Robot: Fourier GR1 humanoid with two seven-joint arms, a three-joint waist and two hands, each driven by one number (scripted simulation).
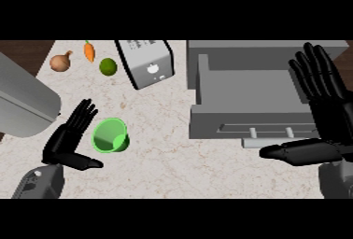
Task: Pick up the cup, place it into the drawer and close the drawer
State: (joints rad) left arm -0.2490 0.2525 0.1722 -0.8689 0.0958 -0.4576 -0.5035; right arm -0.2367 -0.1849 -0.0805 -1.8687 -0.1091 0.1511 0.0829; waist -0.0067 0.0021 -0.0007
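A green cup (110, 135) stands upright on the marble counter, its mouth facing up. My left hand (67, 140) is open just left of it, fingers straight and thumb out below the cup, apart from it. The grey drawer (251, 98) stands pulled out at the right, its inside bare, with a bar handle (276, 132) on its front. My right hand (324, 107) is open over the drawer's right side, fingers pointing away and thumb stretched left below the handle.
A toaster (146, 63) stands behind the cup. An onion (60, 62), a carrot (89, 51) and a lime (108, 66) lie at the back left. A large grey rounded body (24, 102) fills the left edge.
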